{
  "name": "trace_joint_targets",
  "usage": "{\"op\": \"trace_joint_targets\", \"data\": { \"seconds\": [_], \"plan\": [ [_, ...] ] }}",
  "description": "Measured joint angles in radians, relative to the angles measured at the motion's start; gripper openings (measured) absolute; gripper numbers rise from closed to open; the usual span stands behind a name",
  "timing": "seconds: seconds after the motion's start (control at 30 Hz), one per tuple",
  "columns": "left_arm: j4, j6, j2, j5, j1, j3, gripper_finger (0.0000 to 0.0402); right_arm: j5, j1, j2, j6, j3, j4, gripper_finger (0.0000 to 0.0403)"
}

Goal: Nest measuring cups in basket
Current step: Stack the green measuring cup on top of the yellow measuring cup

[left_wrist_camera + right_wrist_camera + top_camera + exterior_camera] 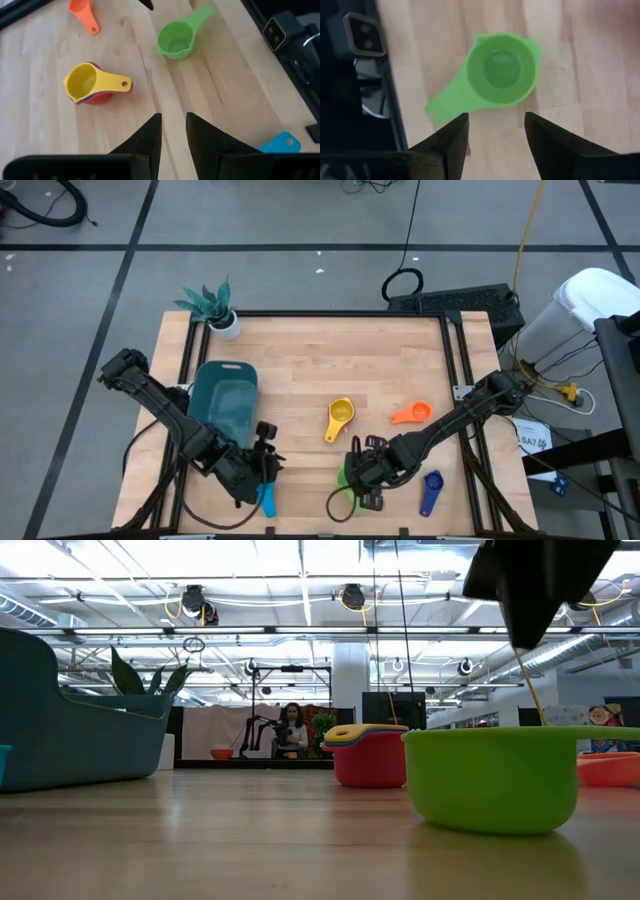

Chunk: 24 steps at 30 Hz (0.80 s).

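While right gripper (pixel 496 131) gapes above green cup (pixel 502 70), left gripper (pixel 173 131) narrowly parted, empty

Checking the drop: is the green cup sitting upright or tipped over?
Upright. The green cup rests flat on the table, its empty bowl facing up under the right gripper; the low view shows its rim level.
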Motion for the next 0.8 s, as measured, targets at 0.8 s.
{"op": "trace_joint_targets", "data": {
  "seconds": [0.8],
  "plan": [
    [0.003,0.117,0.004,-0.006,0.011,0.000,0.0093,0.090,-0.029,0.012,0.200,-0.224,0.315,0.0185]
  ]
}}
